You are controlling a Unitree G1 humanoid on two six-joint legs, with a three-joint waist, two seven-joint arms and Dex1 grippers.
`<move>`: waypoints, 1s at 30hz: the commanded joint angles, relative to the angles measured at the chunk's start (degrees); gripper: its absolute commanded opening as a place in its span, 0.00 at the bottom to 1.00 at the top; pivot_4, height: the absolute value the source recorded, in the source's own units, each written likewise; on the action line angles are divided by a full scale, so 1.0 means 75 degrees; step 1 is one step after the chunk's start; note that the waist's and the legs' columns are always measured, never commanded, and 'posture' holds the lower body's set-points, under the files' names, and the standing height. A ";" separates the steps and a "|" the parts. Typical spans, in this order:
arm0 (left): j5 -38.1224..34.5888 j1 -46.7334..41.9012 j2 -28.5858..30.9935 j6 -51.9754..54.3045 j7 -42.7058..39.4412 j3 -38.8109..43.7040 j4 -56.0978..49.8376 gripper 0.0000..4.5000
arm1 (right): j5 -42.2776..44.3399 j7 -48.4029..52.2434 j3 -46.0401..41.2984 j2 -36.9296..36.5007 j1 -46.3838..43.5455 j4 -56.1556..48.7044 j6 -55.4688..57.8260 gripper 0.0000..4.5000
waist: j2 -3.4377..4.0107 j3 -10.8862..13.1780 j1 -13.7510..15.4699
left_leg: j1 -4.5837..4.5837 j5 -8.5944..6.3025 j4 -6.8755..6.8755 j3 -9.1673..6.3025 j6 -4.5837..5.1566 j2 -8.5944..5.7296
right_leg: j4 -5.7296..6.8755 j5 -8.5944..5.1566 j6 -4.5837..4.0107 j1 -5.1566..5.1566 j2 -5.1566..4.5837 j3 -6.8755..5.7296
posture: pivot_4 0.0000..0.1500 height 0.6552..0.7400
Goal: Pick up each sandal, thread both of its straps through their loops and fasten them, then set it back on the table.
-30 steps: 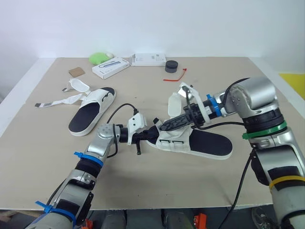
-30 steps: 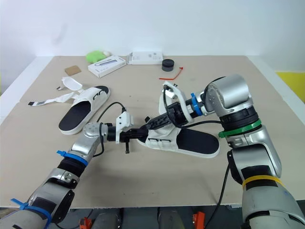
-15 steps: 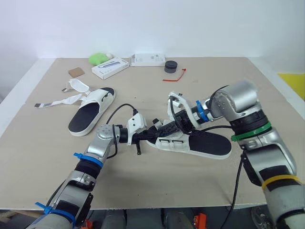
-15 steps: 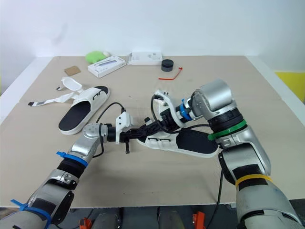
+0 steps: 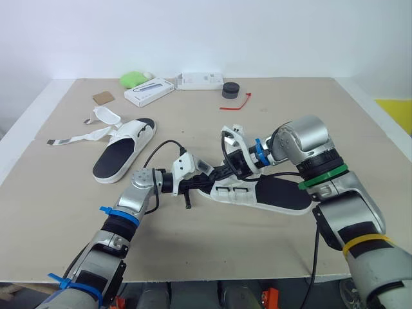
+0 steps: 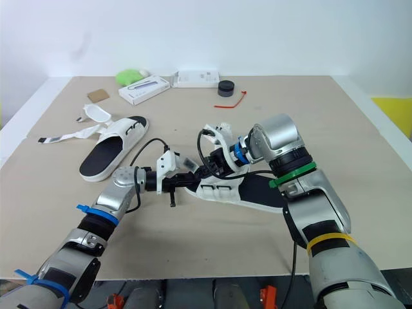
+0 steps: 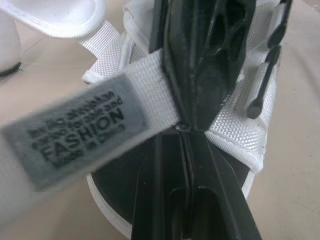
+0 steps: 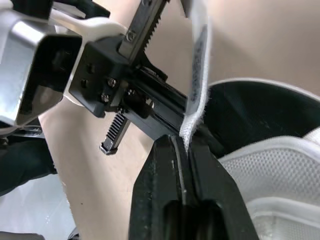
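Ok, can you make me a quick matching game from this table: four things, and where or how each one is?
1. sandal on the right
2. sandal on the left
3. green lump
4. red tie

A. beside the angled white box
B. straps loose, nothing holding it
C. just in front of the black puck
D. strap pinched by left hand and right hand

Pairs: 1-D, 2-B, 3-A, 4-C

Beige table (image 5: 212,251) with pale rim, backed by plain white wall (image 5: 270,32), evenly and softly lit with faint shadows, yellow patch of floor (image 5: 398,111) showing past the far right edge.
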 commanded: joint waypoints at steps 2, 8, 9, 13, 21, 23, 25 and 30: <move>0.0277 0.0299 -0.0064 0.0278 -0.0017 -0.0366 0.0270 0.00 | -0.0204 -0.0516 -0.1043 -0.0088 0.0132 -0.0360 -0.1308 0.01 | 0.0000 0.0000 0.0003 | -0.0001 0.0002 0.0002 0.0000 0.0003 0.0000 | 0.0000 0.0001 0.0000 0.0000 0.0000 0.0000 | 1.00 1.00; 0.0262 0.0297 -0.0119 0.0287 0.0002 -0.0371 0.0279 0.00 | -0.0252 -0.1978 -0.3039 -0.0021 0.0934 -0.1505 -0.3049 0.01 | 0.0000 0.0000 0.0018 | -0.0007 0.0002 -0.0004 -0.0001 0.0004 -0.0001 | -0.0004 0.0006 0.0017 -0.0001 -0.0001 0.0000 | 1.00 1.00; 0.0264 0.0294 -0.0126 0.0281 0.0002 -0.0370 0.0291 0.00 | -0.0159 -0.2120 -0.3375 0.0034 0.1179 -0.1912 -0.3382 0.01 | 0.0000 0.0000 0.0022 | -0.0007 0.0002 -0.0005 -0.0001 0.0004 -0.0002 | -0.0004 0.0010 0.0026 -0.0001 -0.0001 0.0000 | 1.00 1.00; 0.0264 0.0256 -0.0157 0.0249 -0.0040 -0.0368 0.0401 0.00 | 0.0286 -0.1381 -0.4157 -0.0125 0.3220 -0.5019 -0.5415 0.01 | 0.0001 -0.0001 0.0034 | -0.0010 0.0002 -0.0008 -0.0012 0.0004 -0.0004 | -0.0010 0.0008 0.0034 0.0008 0.0000 -0.0004 | 1.00 1.00; 0.0297 0.0097 -0.0144 0.0208 -0.0326 -0.0394 0.0741 0.00 | -0.2879 -0.0106 -0.2661 -0.1655 0.6053 -0.6702 -1.2399 0.01 | 0.0006 -0.0005 0.0023 | -0.0006 0.0005 -0.0006 -0.0010 0.0000 -0.0006 | -0.0017 -0.0033 0.0005 0.0023 -0.0004 -0.0013 | 1.00 1.00; 0.0308 0.0037 -0.0164 0.0172 -0.0363 -0.0391 0.0871 0.00 | -0.3479 -0.0158 -0.2661 -0.1877 0.6407 -0.6424 -1.4276 0.01 | 0.0003 -0.0005 0.0012 | -0.0005 0.0010 -0.0005 -0.0009 0.0004 -0.0006 | -0.0018 -0.0032 0.0000 0.0026 -0.0004 -0.0014 | 1.00 1.00; 0.0292 0.0015 -0.0196 0.0185 -0.0399 -0.0365 0.0933 0.00 | -0.3919 -0.0341 -0.2713 -0.2026 0.6559 -0.5794 -1.5900 0.01 | 0.0003 -0.0005 0.0000 | -0.0005 0.0010 -0.0005 0.0000 0.0003 -0.0006 | -0.0018 -0.0032 0.0000 0.0026 -0.0009 -0.0012 | 1.00 1.00; 0.0316 -0.0053 -0.0257 0.0137 -0.0456 -0.0381 0.1098 0.00 | -0.4445 -0.0914 -0.2689 -0.2144 0.6321 -0.4417 -1.8417 0.01 | -0.0004 -0.0005 -0.0008 | 0.0025 0.0010 -0.0010 0.0002 0.0003 -0.0005 | -0.0018 -0.0036 -0.0006 0.0049 -0.0007 -0.0012 | 1.00 1.00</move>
